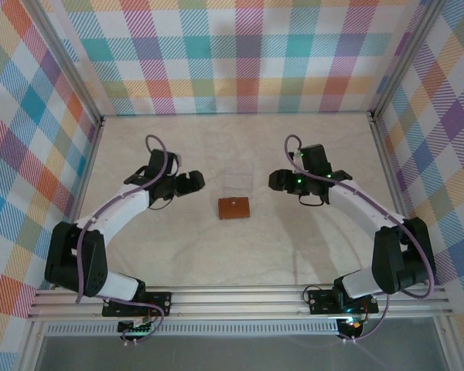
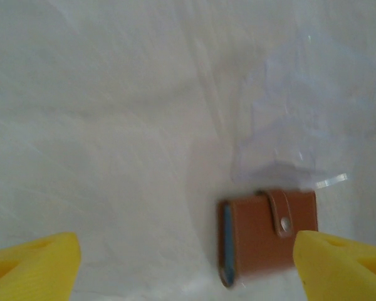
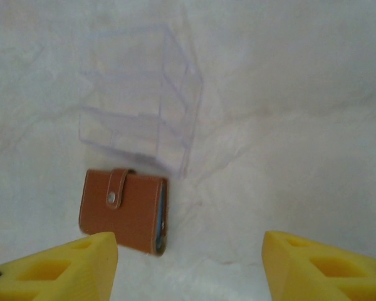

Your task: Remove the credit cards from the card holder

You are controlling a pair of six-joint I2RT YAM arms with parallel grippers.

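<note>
Lying between left fingers (image 2: 31, 266) and right fingers (image 3: 326, 269): card holder (image 1: 234, 208), snapped shut | both spread, empty

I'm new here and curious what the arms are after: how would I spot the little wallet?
On the pale table ringed by checked walls, look near the middle. There lies the card holder, a small reddish-brown leather fold snapped shut by a tab. Its neighbour, a clear plastic box just beyond it, is see-through; the holder is solid brown.
</note>
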